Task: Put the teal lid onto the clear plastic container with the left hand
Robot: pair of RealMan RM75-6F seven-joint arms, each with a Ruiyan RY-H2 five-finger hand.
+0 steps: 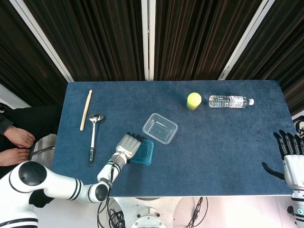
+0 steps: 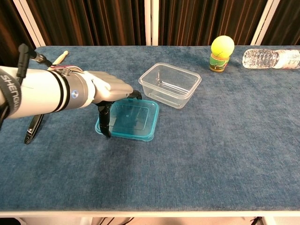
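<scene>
Robot lab or test cell, staged for handling trials. Evidence: bench (image 1: 228, 142) covered in plain blue felt-like cloth; dark pleated curtains (image 1: 104, 38) with white frame posts (image 1: 147, 38) closing off back; loose cables (image 1: 114, 216) and round white bases below bench front edge. Scattered unrelated household props: water bottle (image 1: 230, 101), ladle (image 1: 93, 137), wooden stick (image 1: 86, 109), yellow-green ball on small stand (image 1: 194, 100). Seated person's hands at left edge.
</scene>
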